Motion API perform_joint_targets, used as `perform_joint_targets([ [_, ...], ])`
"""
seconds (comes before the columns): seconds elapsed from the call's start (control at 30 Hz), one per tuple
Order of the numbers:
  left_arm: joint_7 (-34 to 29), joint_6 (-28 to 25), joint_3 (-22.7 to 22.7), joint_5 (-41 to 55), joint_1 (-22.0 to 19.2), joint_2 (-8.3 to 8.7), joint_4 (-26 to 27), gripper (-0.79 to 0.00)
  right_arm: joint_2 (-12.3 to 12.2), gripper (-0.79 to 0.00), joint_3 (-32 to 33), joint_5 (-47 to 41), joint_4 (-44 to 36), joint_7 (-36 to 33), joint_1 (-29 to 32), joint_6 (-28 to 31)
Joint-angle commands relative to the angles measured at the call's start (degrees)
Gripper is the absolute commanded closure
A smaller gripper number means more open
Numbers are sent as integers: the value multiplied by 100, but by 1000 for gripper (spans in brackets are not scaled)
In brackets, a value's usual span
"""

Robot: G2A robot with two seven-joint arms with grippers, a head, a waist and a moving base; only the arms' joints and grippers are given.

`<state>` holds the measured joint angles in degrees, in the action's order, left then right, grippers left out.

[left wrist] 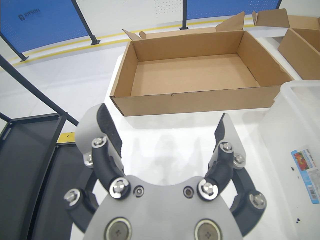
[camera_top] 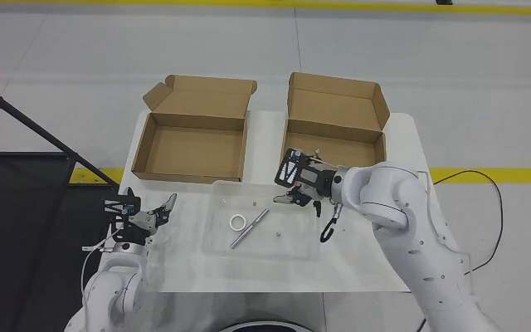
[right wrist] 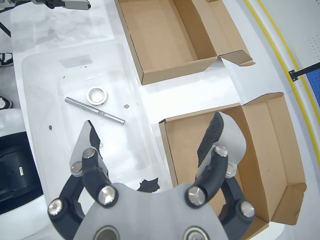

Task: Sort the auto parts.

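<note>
Top view first: right gripper (camera_top: 294, 199) hangs over the far right corner of the clear bin (camera_top: 249, 183), fingers spread wide w/ nothing between them. Right wrist cam agrees: one finger is above the bin, the other above the right box (right wrist: 252, 136). Over on the other side, left gripper (left wrist: 162, 116) sits at the left edge of the table (camera_top: 184, 249), near the left box (left wrist: 190, 76), also wide open and empty.

Parts to sort are both in the bin: a metal ring (right wrist: 97, 96) and a thin steel rod (right wrist: 94, 111), lying right beside each other. Prob touching at the ring's edge, but can't say for sure. A couple of tiny specks (right wrist: 126, 106) on the bin floor too, too small to ID. Both cardboard boxes look empty, so imo the sorting hasn't rly started.

What could go south:
- Ring and rod are so close that going for one likely nudges the other, esp w/ jaws this wide.
- Rod is thin and round on slick plastic, so it may roll or skid out of a pinch.
- Ring lies flat, so fingertips could just scrape over it.
- Bin walls are see-through, and a finger coming in low could clip the rim and shove the whole bin.
- One pad (right wrist: 95, 137) on the right gripper looks ragged, so maybe less grip there tbh.
</note>
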<state>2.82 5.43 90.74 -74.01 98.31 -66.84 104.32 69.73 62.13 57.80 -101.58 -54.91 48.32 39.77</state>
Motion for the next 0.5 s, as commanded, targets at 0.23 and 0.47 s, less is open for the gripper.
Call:
perform_joint_targets([
  [0.23,0,0,0,0,0,0,0,-785,-20,-785,-577,634,-145,312,181,707],
  [0.47,0,0,0,0,0,0,0,-785,-16,-582,-1209,454,141,-220,9,739],
])
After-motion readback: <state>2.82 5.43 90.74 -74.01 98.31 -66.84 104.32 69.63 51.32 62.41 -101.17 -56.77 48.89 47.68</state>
